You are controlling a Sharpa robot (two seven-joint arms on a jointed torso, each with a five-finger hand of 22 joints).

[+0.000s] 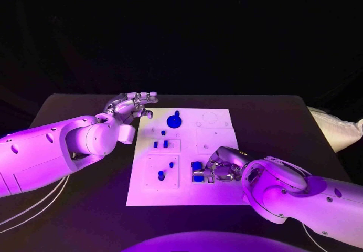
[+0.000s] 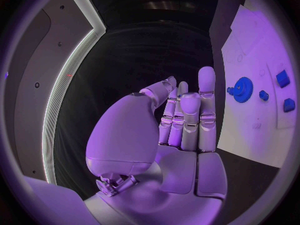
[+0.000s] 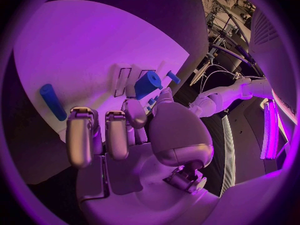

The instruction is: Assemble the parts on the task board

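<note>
Across the middle of the black table (image 1: 83, 210) lies the flat white rectangular task board (image 1: 215, 194), its long side running away from the robot; the left arm reaches in over the table beside the board's far left corner, and its silver left hand (image 1: 133, 104) hangs there with fingers extended and close together, holding nothing, apart from the board; the right arm comes in at the near right, and its silver right hand (image 1: 220, 167) rests over the board's near right part, fingers curled down at a short blue cylindrical part (image 3: 147, 83) on the board; whether the fingers actually grip that piece cannot be told; a blue round gear-shaped part (image 1: 174, 121) sits near the board's far left area; a slim blue rod-shaped part (image 3: 52, 101) lies just inside the board's edge near the right hand; small blue block-like parts (image 1: 160, 144) sit in the recessed plate left of centre; a small blue peg (image 1: 161, 175) stands in the near left recess.
</note>
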